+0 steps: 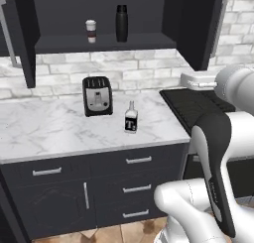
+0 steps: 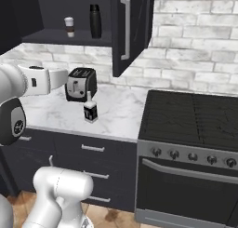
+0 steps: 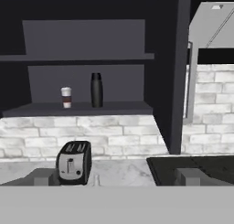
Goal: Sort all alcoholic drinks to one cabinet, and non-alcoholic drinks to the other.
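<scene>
With the gripper (image 3: 117, 176) spread wide and empty, it should drop squarely over the squat pale bottle (image 1: 131, 117); clear of the toaster (image 1: 97, 95); squeeze below the neck.

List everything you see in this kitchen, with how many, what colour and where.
coffee cup: one, white with brown band, cabinet shelf
flask: one, black, shelf right of the cup
cabinet: one, near-black, doors open, above counter
squat bottle: one, pale with black label, on counter
toaster: one, black and silver, counter by wall
counter: one, white marble
drawers: several, dark, under counter
stove: one, black, right of counter
gripper: one, dark fingertips, open
</scene>
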You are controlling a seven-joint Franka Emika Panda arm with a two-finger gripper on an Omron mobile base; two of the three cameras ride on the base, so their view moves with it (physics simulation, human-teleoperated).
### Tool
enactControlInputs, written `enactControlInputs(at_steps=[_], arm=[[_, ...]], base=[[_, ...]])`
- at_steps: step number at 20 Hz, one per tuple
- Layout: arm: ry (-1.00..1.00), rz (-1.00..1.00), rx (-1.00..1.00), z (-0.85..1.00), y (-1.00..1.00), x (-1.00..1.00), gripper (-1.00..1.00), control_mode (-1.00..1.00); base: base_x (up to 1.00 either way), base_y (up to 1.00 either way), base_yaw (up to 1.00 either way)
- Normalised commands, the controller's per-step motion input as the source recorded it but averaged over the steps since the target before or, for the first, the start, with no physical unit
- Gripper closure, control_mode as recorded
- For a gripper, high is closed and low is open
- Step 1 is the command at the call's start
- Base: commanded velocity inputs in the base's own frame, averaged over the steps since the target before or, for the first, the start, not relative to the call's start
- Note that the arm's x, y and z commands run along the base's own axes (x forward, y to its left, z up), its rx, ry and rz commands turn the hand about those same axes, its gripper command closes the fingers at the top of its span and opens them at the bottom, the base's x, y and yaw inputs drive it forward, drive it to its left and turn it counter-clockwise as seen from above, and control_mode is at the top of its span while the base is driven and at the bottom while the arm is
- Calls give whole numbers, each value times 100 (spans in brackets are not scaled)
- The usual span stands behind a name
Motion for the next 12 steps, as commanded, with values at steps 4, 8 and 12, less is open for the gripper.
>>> enactControlInputs(at_steps=[4,8,12], arm=[[0,0,0,0,0,0,-100,100],[0,0,0,0,0,0,-100,100],[0,0,0,0,0,0,-100,100]], base=[[35,30,1],[37,29,1],[36,29,1]])
